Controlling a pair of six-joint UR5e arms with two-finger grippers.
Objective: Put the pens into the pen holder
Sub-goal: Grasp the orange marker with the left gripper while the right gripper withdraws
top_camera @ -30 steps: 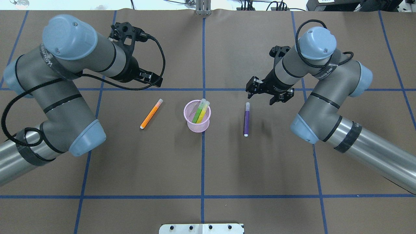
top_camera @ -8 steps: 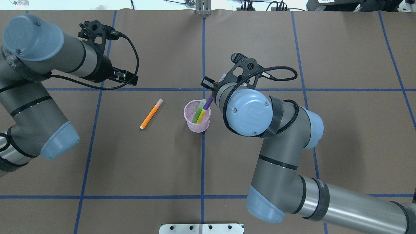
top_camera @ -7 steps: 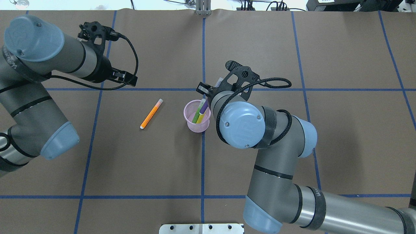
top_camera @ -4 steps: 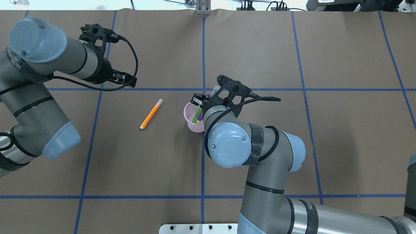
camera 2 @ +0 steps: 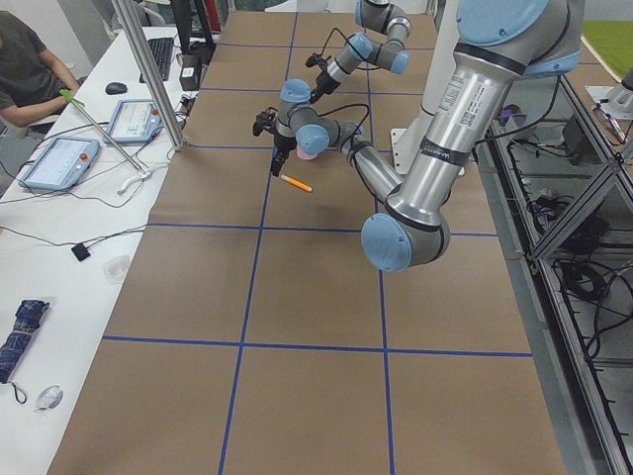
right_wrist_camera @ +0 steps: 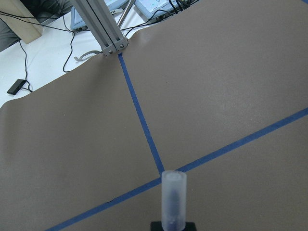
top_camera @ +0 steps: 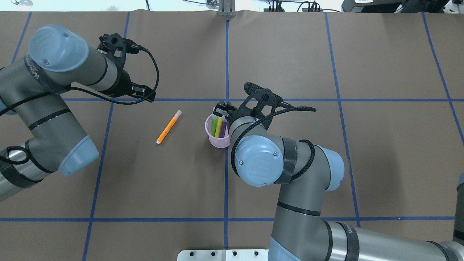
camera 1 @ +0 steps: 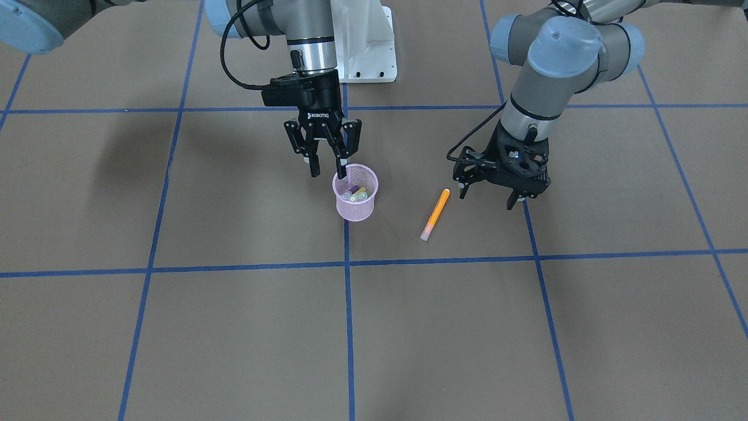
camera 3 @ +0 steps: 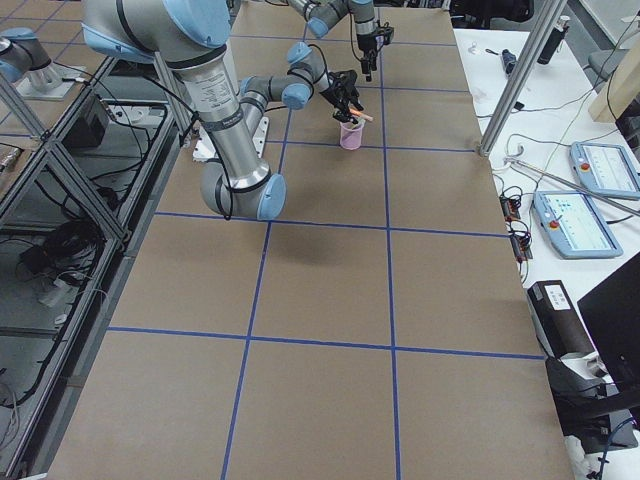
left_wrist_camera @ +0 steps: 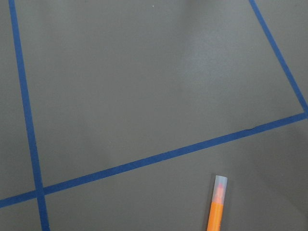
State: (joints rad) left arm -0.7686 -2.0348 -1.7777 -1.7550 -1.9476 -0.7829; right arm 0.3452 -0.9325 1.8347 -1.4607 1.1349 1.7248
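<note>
The pink mesh pen holder [camera 1: 355, 204] stands at the table's middle, and also shows in the overhead view [top_camera: 216, 137]. The green pen [top_camera: 214, 125], the yellow pen [top_camera: 218, 127] and the purple pen [top_camera: 224, 125] stand in it, caps up. My right gripper [camera 1: 327, 173] is open just above the holder's rim, one fingertip at the rim. A pale cap [right_wrist_camera: 173, 199] shows in the right wrist view. The orange pen [camera 1: 435, 213] lies flat on the table [top_camera: 168, 127]. My left gripper [camera 1: 486, 199] is open and empty, hovering beside the orange pen's far end [left_wrist_camera: 216, 207].
Brown paper with blue tape lines [camera 1: 346, 263] covers the table. A white mounting plate [camera 1: 365, 52] sits at the robot's base. My right arm's elbow [top_camera: 259, 161] hangs over the table just in front of the holder.
My right gripper carried the purple pen from the table to the holder and let it go; the pen now stands inside. My left arm shifted slightly toward the orange pen.
</note>
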